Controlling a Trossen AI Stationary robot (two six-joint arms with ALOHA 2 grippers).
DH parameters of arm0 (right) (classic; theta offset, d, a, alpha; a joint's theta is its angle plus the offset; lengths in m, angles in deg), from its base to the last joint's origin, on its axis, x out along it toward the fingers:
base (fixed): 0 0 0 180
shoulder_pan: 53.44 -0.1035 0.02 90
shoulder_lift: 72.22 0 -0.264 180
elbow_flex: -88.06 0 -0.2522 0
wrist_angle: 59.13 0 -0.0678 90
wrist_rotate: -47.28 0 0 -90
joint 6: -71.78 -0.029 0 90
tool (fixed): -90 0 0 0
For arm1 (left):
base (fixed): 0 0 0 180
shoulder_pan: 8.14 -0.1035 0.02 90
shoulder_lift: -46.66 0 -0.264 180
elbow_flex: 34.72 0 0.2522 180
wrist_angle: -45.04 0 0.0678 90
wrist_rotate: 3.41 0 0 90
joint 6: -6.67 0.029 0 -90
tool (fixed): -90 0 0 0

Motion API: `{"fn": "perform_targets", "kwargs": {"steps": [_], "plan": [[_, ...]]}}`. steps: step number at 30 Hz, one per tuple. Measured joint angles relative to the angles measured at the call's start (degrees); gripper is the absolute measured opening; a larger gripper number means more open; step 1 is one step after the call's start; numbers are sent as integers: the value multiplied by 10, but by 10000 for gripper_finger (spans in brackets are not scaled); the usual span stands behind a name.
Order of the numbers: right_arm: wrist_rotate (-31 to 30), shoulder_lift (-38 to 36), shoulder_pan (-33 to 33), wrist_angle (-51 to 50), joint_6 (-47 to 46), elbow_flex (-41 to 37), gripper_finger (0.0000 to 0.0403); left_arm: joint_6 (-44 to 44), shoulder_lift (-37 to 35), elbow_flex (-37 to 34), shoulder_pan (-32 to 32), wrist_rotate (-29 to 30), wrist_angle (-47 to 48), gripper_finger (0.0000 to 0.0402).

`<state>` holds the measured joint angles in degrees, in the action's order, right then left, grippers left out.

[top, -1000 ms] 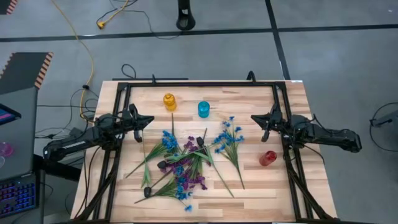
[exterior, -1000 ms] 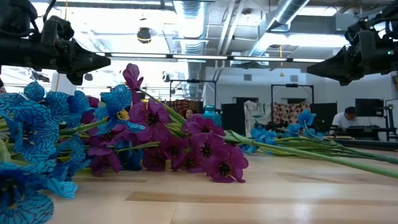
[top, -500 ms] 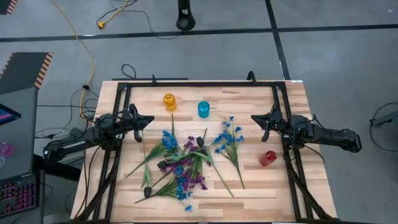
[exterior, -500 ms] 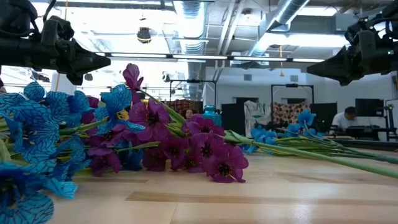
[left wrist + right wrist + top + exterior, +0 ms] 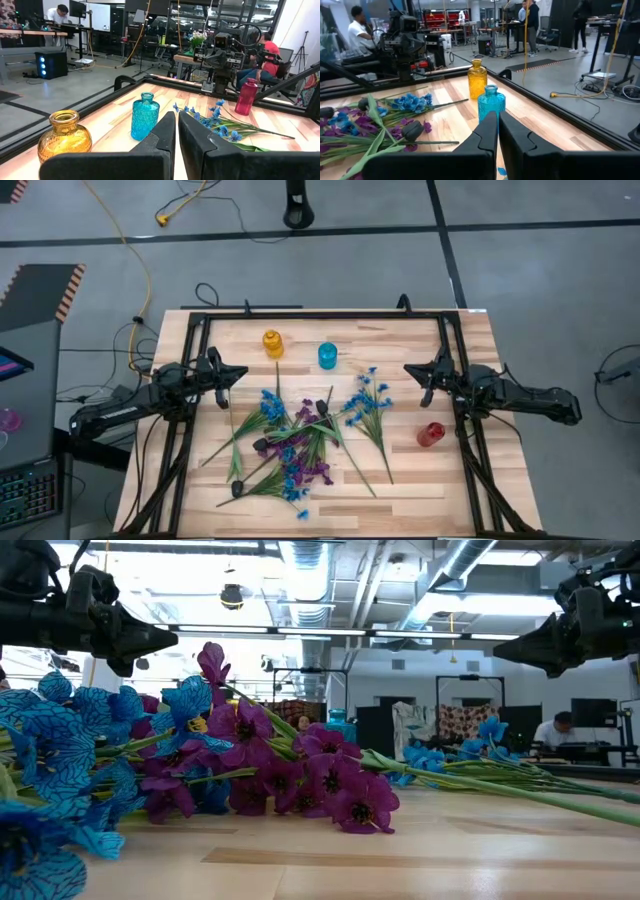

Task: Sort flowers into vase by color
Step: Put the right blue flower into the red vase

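Amber vase (image 5: 272, 342), blue vase (image 5: 327, 355), red vase (image 5: 430, 434) flowerless; end effectors pressed together.

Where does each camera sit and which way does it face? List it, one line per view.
High: overhead, straight down; both arms, flowers, three vases.
Low: table height, level across flowers into the room; both grippers overhead.
Left wrist: on the left arm, past the shut left gripper toward the right arm.
Right wrist: past the shut right gripper toward the left arm.
Both wrist views share the blue vase.

flowers (image 5: 295, 440) heaped mid-table (image 5: 440, 475), tools apart.
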<state>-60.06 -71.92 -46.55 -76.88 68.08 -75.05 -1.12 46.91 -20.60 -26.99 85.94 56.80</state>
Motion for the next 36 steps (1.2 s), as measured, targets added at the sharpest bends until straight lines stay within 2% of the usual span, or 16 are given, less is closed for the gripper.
{"fn": "perform_targets", "kwargs": {"steps": [4,7,12,16,20,25,29,36], "plan": [[-11,0,0,1,-46,0,62,0,0,0,0,0,0,9],[-10,0,0,1,-88,0,93,0,0,0,0,0,0,9],[-10,0,0,1,-141,0,181,0,0,0,0,0,0,9],[-10,0,0,2,-147,0,259,0,0,0,0,0,0,10],[-9,0,-1,-2,-149,3,305,0,0,0,0,0,0,18],[-8,12,-12,0,-131,50,316,0,0,0,0,0,0,28],[-5,52,-34,-7,-129,106,317,0,0,0,0,0,0,30],[-6,194,-70,-114,-161,234,317,0,0,0,0,0,0,30]]}}
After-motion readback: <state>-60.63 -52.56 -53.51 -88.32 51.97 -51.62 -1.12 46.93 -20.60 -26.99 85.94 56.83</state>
